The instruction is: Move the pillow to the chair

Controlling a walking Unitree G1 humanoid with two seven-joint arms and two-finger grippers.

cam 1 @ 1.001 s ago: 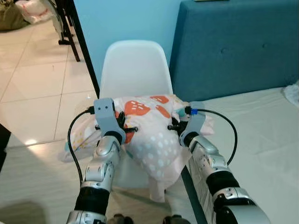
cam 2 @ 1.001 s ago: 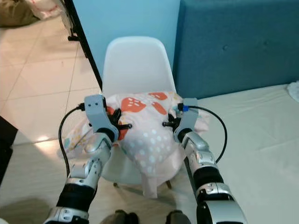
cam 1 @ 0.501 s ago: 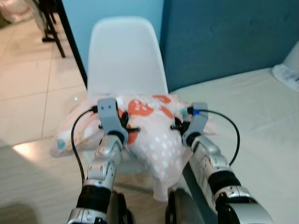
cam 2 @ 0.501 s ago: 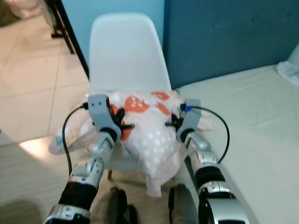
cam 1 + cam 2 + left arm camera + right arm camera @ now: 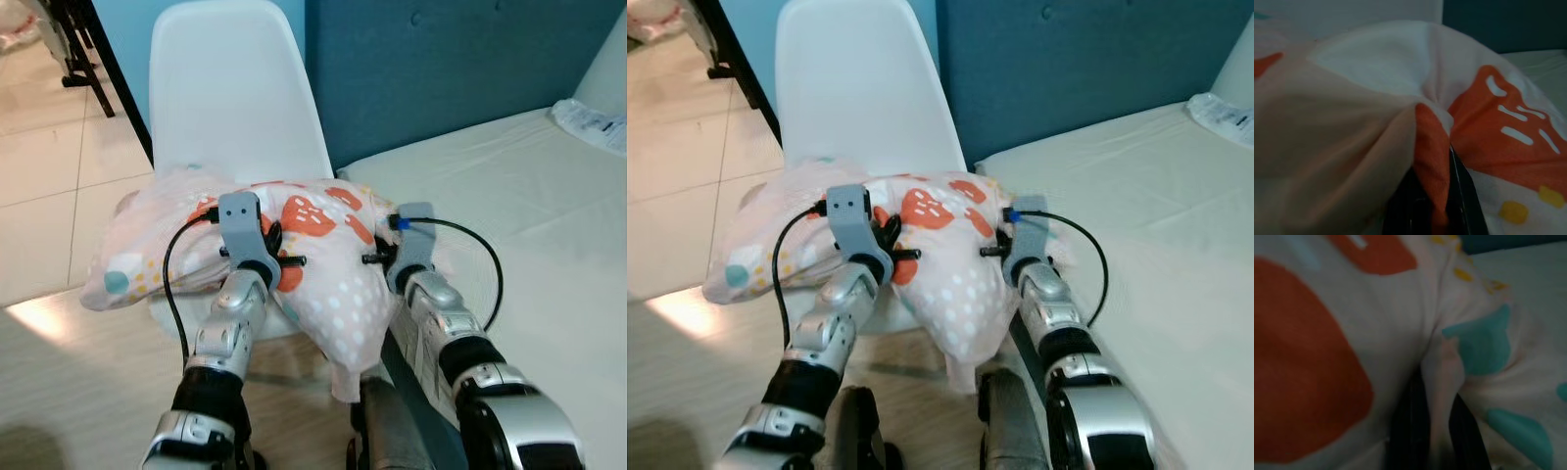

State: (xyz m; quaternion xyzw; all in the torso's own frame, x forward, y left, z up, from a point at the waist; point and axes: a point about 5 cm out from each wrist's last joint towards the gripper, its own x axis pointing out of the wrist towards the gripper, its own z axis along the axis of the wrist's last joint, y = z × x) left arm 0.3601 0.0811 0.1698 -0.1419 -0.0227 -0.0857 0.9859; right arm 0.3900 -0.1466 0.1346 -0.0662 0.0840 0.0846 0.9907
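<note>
A pale pink pillow [image 5: 323,255] with orange, teal and white patches lies across the seat of a white plastic chair [image 5: 230,83]. Its left end hangs off the seat's left side and its near corner droops towards my feet. My left gripper [image 5: 269,250] is shut on a fold of the pillow near its middle. The left wrist view has the fabric pinched between the black fingers [image 5: 1457,196]. My right gripper [image 5: 384,253] is shut on the pillow's right edge, and its wrist view has cloth squeezed between the fingers [image 5: 1410,426].
A bed with a cream sheet [image 5: 529,215] runs along my right, against a dark blue headboard [image 5: 441,69]. Tiled floor [image 5: 49,176] lies to the left, with dark furniture legs [image 5: 83,49] at the far left. A white packet [image 5: 588,122] rests on the bed.
The camera has moved closer and to the right of the chair. The pillow has come forward and down onto the seat, both grippers still holding it.
</note>
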